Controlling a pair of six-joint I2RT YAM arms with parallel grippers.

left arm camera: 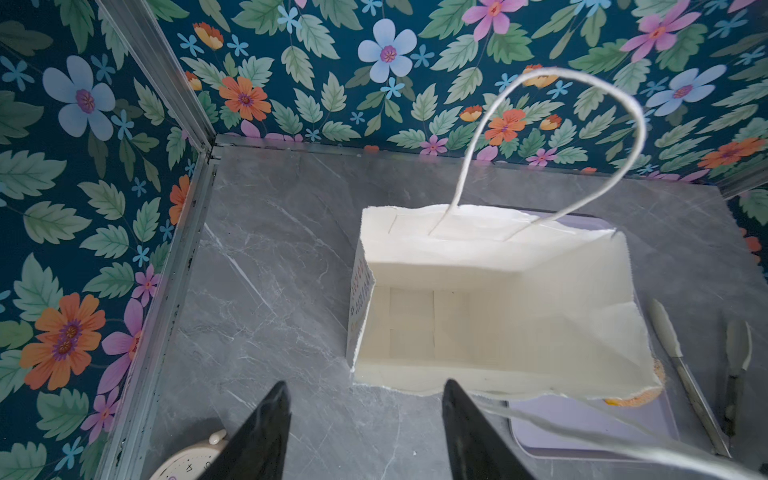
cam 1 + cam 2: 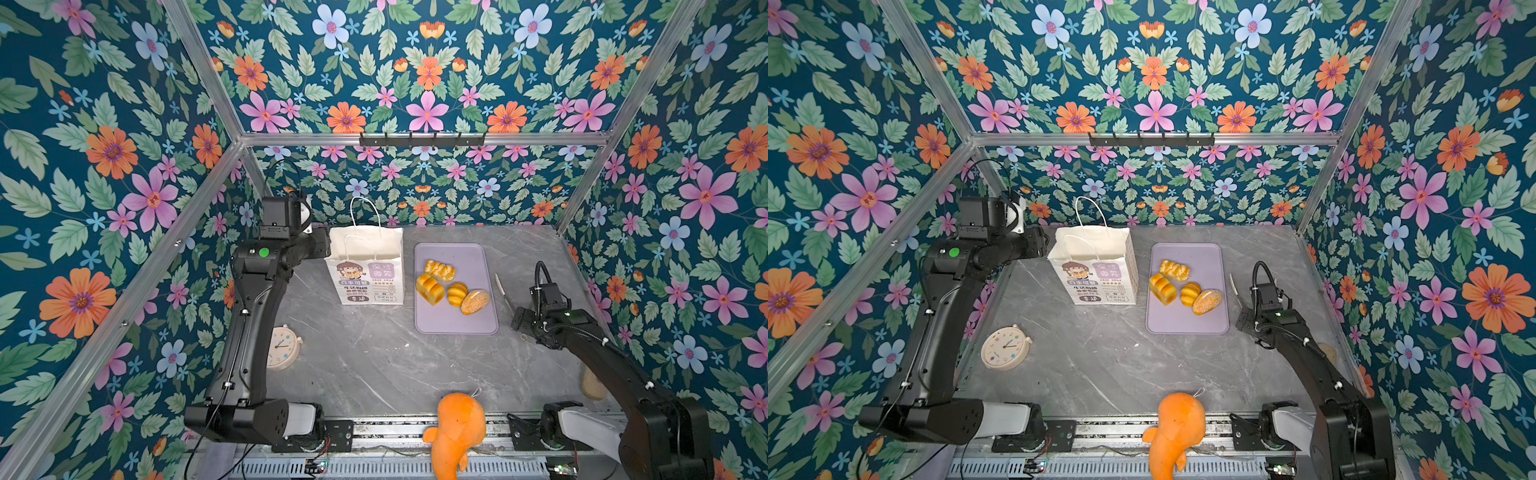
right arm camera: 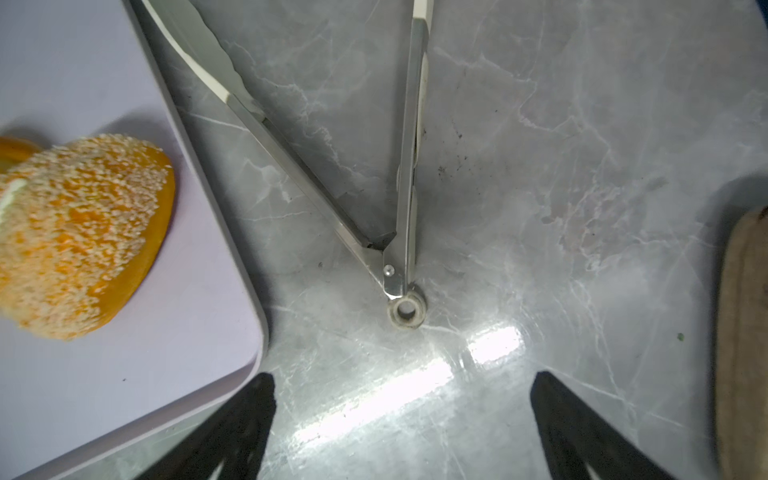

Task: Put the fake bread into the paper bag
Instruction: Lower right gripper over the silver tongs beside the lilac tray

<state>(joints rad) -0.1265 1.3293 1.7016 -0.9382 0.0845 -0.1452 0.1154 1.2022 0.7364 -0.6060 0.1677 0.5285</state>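
**Bag empty, all 4 breads on tray**

Progress: nothing bagged yet. The paper bag stands upright nr the tabletop's far edge, left of centre, mouth open. The left wrist view looks straight in: bare bottom, no contents.

The fake bread, all 4 pcs, sits on the purple tray just right of the bag: braided roll, blocky loaf, ridged bun, seeded roll, clustered mid-tray.

Left gripper hovers by the bag's rim, jaws spread, nothing betw them; a cord handle droops past one finger. Right gripper hangs over tongs lying on the tabletop beside the tray's right edge, jaws wide, empty.

Left to do, by my read: 4 picks, 4 drops, i.e. everything.
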